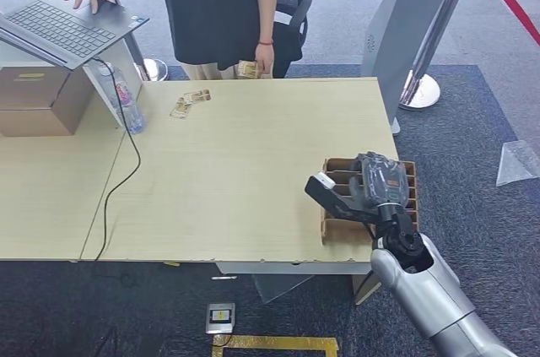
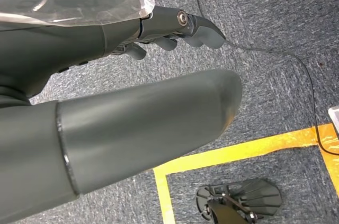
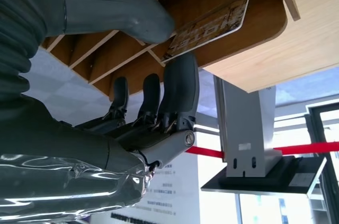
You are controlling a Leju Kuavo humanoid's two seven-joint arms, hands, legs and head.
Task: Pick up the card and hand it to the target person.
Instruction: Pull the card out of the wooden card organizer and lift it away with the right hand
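Currently the right hand (image 1: 375, 184) sits over the slotted wooden rack (image 1: 407, 173) at the table's (image 1: 255, 180) near right corner. Right wrist view: thumb (image 3: 119, 9) and fingers (image 3: 181, 89) are open near a card (image 3: 212, 23) still in its slot, so the hand is not clamped on it. Left hand (image 2: 119, 75) hangs over grey carpet (image 2: 271, 33), fingers apart, holding nothing. A person (image 1: 216, 2) stands at the far edge, holding cards (image 1: 250, 69) in one hand, other hand on a laptop (image 1: 61, 28). More cards (image 1: 190, 102) lie on the table near them.

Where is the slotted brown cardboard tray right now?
The slotted brown cardboard tray sits at the table's near right corner in the head view, under the right robot hand.
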